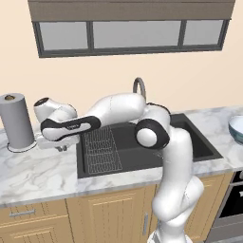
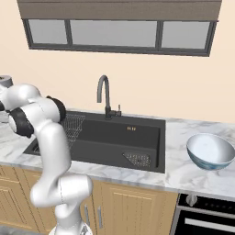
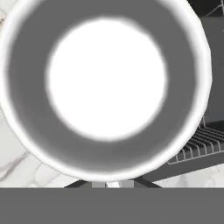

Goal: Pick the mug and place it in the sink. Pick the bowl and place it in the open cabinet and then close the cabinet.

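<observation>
Mug [image 3: 107,83] sits pinched in the hand [image 1: 60,148] over the tabletop's left part, just beside the sink [image 1: 190,142], not yet dropped in. Bowl [image 2: 209,151] waits near the right edge; cabinet steps remain.

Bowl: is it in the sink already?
No, the bowl sits on the marble counter to the right of the sink.

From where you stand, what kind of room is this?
Most likely a kitchen: a black rectangular sink with a dark curved faucet sits in a marble counter, with light-wood lower cabinets beneath.
</observation>
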Controlling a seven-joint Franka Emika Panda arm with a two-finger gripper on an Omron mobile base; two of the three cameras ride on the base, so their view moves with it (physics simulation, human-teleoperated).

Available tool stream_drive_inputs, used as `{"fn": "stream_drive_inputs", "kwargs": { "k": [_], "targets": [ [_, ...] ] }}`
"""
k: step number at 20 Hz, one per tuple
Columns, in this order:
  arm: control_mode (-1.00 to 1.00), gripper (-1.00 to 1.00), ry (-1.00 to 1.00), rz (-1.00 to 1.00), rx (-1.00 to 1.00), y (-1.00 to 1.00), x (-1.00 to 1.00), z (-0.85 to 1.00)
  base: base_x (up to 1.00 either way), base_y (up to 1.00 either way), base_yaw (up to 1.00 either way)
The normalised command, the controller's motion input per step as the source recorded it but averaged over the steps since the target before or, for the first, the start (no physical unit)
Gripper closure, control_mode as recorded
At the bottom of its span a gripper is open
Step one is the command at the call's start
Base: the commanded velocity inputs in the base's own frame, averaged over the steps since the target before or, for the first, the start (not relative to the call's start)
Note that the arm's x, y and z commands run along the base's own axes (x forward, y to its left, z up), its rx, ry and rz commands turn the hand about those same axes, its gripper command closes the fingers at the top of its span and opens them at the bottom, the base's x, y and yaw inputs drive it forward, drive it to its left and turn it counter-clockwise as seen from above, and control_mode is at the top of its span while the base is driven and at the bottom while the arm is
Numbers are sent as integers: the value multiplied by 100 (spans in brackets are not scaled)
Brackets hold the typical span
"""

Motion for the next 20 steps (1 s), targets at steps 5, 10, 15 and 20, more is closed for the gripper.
{"fn": "stream_drive_inputs", "kwargs": {
  "k": [5,10,15,20],
  "targets": [
    [-100,100,-25,-16,21,-100,-70,-9,0,0,0],
    [-100,100,-22,-10,16,-75,-43,20,0,0,0],
    [-100,100,-3,-15,6,-58,-2,24,0,0,0],
    [-100,100,23,-21,20,-67,14,4,0,0,0]
  ]
}}
